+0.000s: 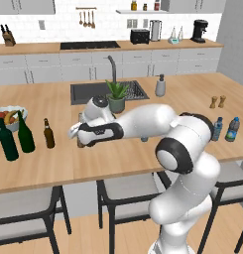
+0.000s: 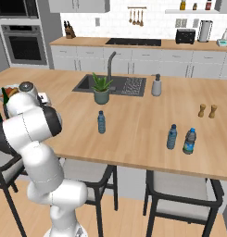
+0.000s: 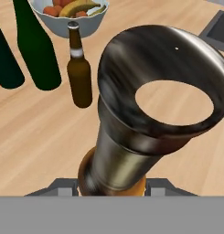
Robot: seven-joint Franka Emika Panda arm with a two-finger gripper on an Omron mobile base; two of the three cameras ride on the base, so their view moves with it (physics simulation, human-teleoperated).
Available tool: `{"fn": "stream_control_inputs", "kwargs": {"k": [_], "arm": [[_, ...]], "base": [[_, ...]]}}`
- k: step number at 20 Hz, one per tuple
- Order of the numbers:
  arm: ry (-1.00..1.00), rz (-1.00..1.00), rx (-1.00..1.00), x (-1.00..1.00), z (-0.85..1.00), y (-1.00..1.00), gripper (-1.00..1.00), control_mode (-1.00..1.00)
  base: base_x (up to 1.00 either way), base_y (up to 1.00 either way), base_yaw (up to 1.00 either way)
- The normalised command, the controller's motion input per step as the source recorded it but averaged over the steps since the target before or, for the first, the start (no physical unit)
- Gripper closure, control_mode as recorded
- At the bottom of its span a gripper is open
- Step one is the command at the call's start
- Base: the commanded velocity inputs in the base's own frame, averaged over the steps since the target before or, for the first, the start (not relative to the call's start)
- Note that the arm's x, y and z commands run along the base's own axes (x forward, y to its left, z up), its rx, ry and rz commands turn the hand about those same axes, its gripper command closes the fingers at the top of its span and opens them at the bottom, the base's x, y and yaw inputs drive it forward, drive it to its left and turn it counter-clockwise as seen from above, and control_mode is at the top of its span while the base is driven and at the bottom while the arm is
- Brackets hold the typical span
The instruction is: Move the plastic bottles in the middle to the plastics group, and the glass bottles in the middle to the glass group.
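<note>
The gripper (image 1: 82, 140) is clamping the second beer bottle (image 3: 131, 119) near the wine bottles (image 1: 16, 136); the first beer bottle (image 1: 48, 134) is standing beside them, the plastic bottle (image 2: 101, 122) waiting.

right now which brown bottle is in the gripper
The paler amber bottle, its neck rising right between the fingertips of the gripper. The dark brown bottle stands free on the counter beside the two green wine bottles.

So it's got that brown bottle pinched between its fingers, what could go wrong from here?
The gripper is shut low on the amber glass beer bottle, so the bottle might tip or slip in transit. The dark brown beer bottle and two tall dark green wine bottles stand close together near the white fruit bowl; setting down carelessly could knock one over.
</note>
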Motion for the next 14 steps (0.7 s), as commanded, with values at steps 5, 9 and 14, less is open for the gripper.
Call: {"fn": "stream_control_inputs", "kwargs": {"k": [5, 9, 14], "arm": [[0.00, 0.00, -0.02, 0.19, -0.02, 0.36, 1.00, -1.00], [0.05, 0.00, -0.01, 0.45, 0.00, 0.29, 1.00, -1.00], [0.03, 0.00, -0.03, 0.40, 0.00, 0.27, 1.00, -1.00]], "base": [[0.00, 0.00, 0.00], [0.00, 0.00, 0.00], [0.00, 0.00, 0.00]]}}
